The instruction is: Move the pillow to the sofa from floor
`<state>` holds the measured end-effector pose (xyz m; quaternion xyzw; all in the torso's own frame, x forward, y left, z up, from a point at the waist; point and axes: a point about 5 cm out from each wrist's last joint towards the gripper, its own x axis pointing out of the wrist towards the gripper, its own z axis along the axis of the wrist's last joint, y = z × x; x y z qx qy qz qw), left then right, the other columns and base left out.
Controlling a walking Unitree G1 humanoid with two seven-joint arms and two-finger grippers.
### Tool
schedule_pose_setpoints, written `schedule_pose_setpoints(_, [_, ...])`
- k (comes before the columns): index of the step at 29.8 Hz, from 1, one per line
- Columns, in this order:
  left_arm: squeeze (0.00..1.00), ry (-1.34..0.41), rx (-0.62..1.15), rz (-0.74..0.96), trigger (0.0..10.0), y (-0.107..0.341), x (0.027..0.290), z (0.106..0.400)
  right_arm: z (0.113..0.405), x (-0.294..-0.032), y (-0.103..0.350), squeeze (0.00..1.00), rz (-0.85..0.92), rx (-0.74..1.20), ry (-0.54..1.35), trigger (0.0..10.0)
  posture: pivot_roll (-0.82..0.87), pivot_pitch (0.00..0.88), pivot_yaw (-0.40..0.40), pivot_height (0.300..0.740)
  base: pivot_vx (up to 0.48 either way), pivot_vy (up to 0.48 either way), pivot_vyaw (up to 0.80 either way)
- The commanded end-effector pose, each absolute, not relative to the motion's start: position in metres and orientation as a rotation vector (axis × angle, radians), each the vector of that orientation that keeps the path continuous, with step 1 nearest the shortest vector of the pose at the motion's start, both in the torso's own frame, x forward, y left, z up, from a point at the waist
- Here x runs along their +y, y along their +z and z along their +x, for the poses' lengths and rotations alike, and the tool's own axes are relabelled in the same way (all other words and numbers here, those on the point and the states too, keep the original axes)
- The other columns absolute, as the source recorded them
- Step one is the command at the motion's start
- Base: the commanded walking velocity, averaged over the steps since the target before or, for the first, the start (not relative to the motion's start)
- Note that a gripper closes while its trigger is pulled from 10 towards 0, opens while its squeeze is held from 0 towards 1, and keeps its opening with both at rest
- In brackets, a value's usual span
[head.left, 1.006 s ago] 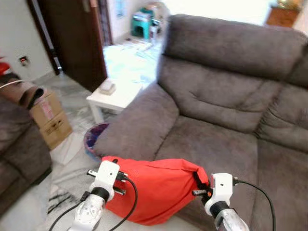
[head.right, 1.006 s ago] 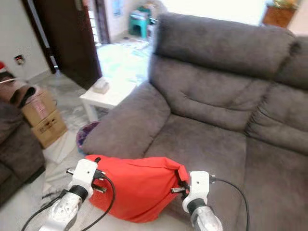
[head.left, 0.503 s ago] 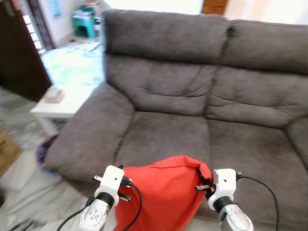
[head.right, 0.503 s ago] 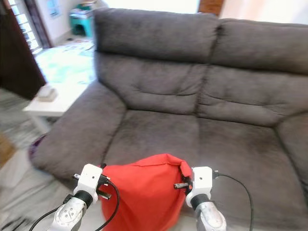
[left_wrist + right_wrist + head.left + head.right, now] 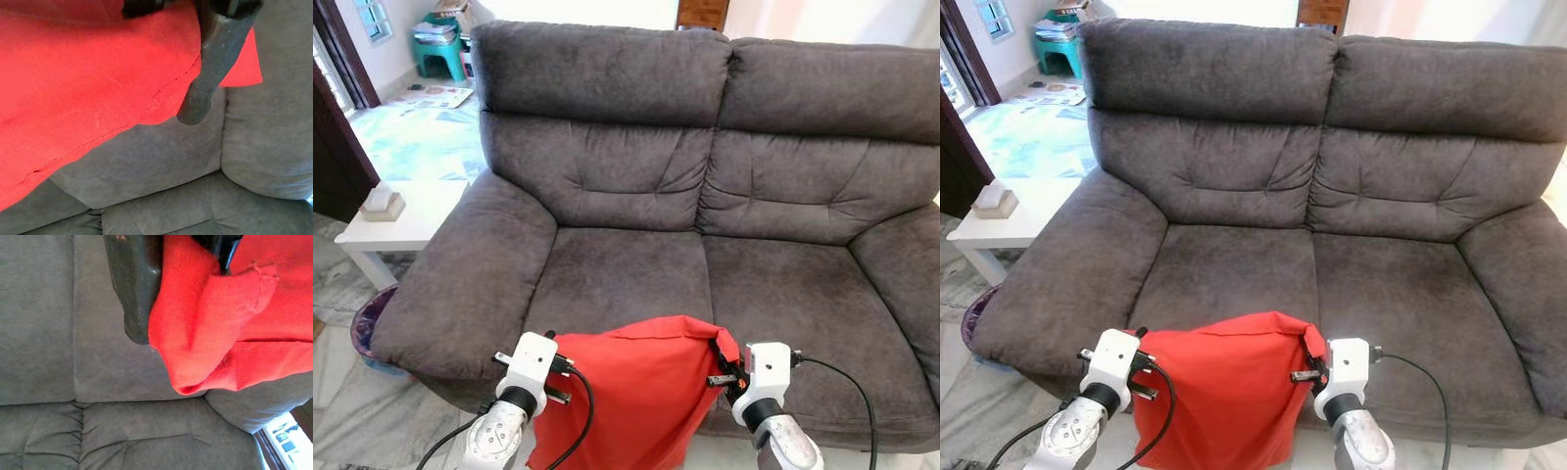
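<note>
Grey two-seat sofa (image 5: 705, 196), white side table (image 5: 386, 220), both grippers clenched on red pillow (image 5: 626, 392) corners

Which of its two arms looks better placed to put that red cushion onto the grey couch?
Neither alone: the left gripper and right gripper each pinch a top corner of the red fabric pillow, level, facing the grey fabric sofa. Both would likely lift together.

Both seat cushions of the sofa (image 5: 705, 284) lie bare and open ahead. The pillow (image 5: 626, 392) hangs before the front edge, covering the way to the left seat. The armrests bound the sides; a white table (image 5: 386, 220) stands beyond the left one.
</note>
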<state>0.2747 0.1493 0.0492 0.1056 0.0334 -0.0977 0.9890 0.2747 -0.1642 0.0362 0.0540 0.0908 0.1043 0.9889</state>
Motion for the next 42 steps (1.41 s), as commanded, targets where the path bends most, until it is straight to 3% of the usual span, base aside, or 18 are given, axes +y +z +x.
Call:
schedule_pose_setpoints(1, [0.00,-0.204,-0.016,0.209,10.0,0.0657,0.1469,0.2797,0.2795,-0.1678,0.0475,0.00,0.114,0.117,0.189,10.0,0.00,0.082,0.007,0.740,0.000,-0.311,-0.52])
schedule_pose_setpoints(6, [0.00,-0.203,-0.014,0.208,10.0,0.0651,0.1471,0.2793,0.2795,-0.1678,0.0475,0.00,0.108,0.114,0.189,10.0,0.00,0.082,0.007,0.740,0.000,-0.313,-0.75])
schedule_pose_setpoints(42, [0.00,-0.199,-0.020,0.217,10.0,0.0667,0.1498,0.2806,0.2860,-0.1673,0.0554,0.00,0.100,0.066,0.196,10.0,0.00,0.072,0.007,0.740,0.000,-0.311,0.00])
